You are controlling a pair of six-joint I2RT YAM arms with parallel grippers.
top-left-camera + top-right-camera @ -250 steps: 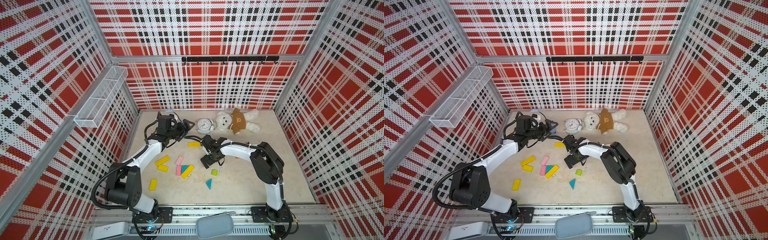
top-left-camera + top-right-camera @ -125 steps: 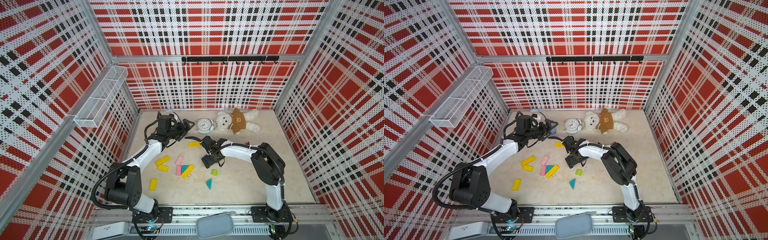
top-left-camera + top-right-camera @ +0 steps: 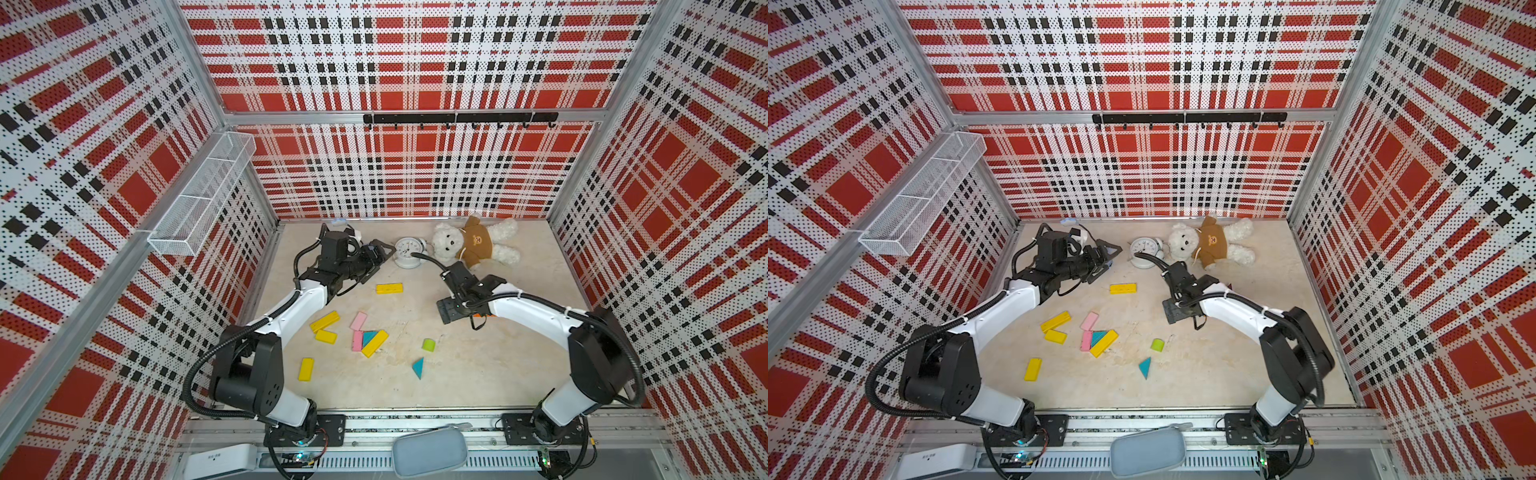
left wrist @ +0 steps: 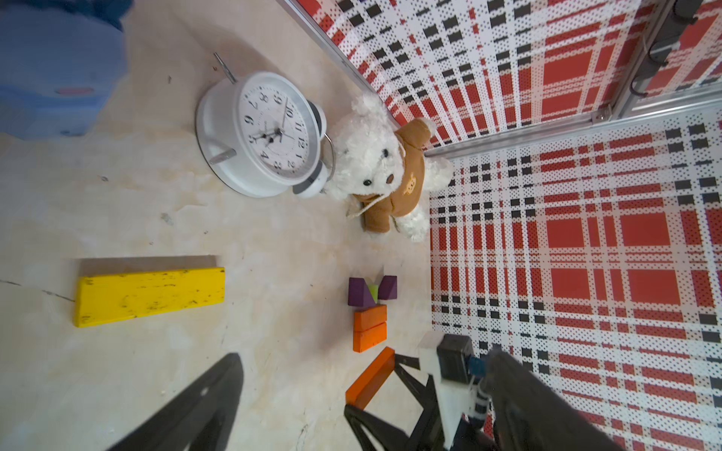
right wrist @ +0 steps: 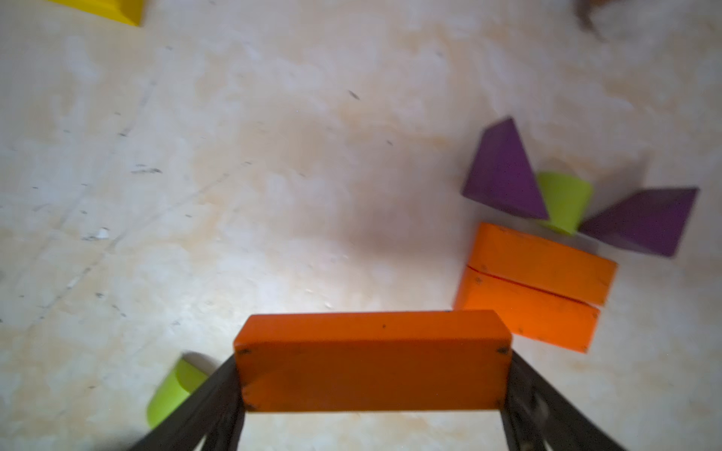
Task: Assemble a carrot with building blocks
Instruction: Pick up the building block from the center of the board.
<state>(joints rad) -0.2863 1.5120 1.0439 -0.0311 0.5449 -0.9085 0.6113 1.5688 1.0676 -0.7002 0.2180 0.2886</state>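
Here we go: my right end effector has an orange bar clamped lengthwise between its jaws, one finger on each short end, and it hangs just above the table. In the left wrist view that bar sits tilted, one end lower than the other.

Just beside it lies the carrot so far: two orange bars flat and side by side, long faces touching. At their far edge a lime stub is wedged between two purple triangles. In both top views my right arm covers most of this.

My left end effector is over by the back of the table, jaws spread wide, nothing in them, near the white clock and the teddy bear.

The loose pieces are scattered mid-table. A single yellow bar is near my left end effector. A cluster of yellow and pink bars is around a teal triangle. A second lime stub and another teal triangle lie apart.
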